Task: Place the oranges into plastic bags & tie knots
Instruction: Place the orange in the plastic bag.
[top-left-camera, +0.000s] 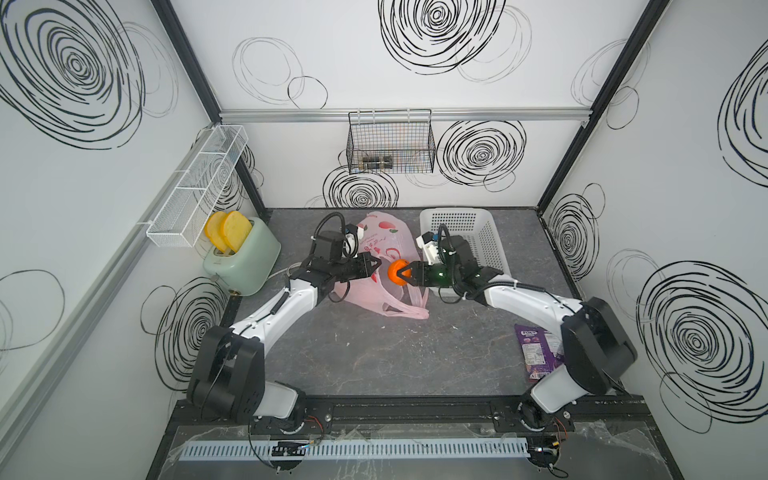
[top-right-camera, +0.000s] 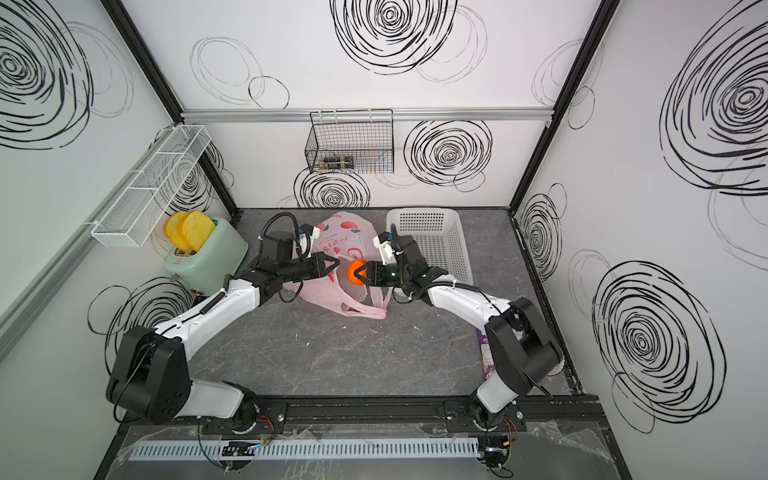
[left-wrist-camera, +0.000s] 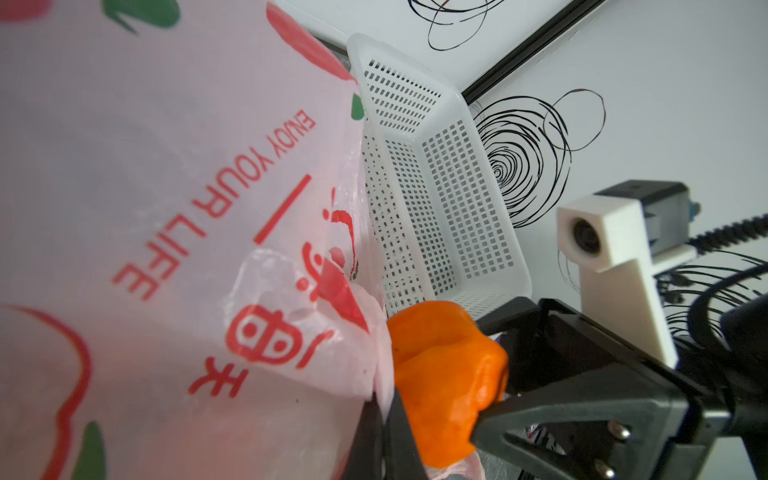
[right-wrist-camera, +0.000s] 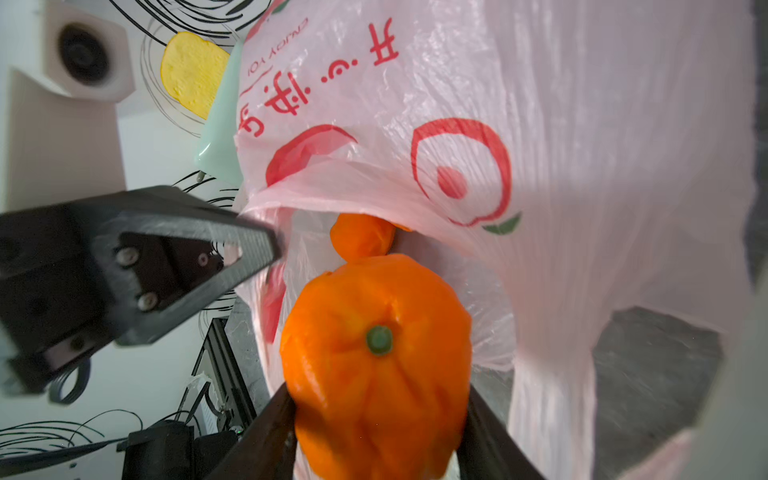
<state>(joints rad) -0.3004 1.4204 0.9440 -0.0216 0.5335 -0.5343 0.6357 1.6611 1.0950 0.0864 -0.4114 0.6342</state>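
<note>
Closest to the right wrist camera, an orange (right-wrist-camera: 376, 361) with a green stem button sits clamped between the dark jaws of the right gripper (top-left-camera: 402, 274). It hangs just at the mouth of the pink plastic bag (top-left-camera: 390, 241), which lies on the grey table (top-left-camera: 374, 353) between the two arms. The left gripper (top-left-camera: 375, 263) is pinched tight on the bag's upper rim, holding it raised so the opening gapes toward the fruit. Inside that opening a second orange (right-wrist-camera: 361, 239) already rests against the film, with a sliver of another beside it. Whether more fruit lies deeper in the bag cannot be told. Behind the right arm, the white basket (top-left-camera: 457, 222) shows no oranges in the part that is visible. By this evidence the loading is partly done: at least two fruits are in, and one is about to go in. The bag's loop handles (top-left-camera: 409, 311) lie slack and untied on the table, so the knot is not yet started.
</note>
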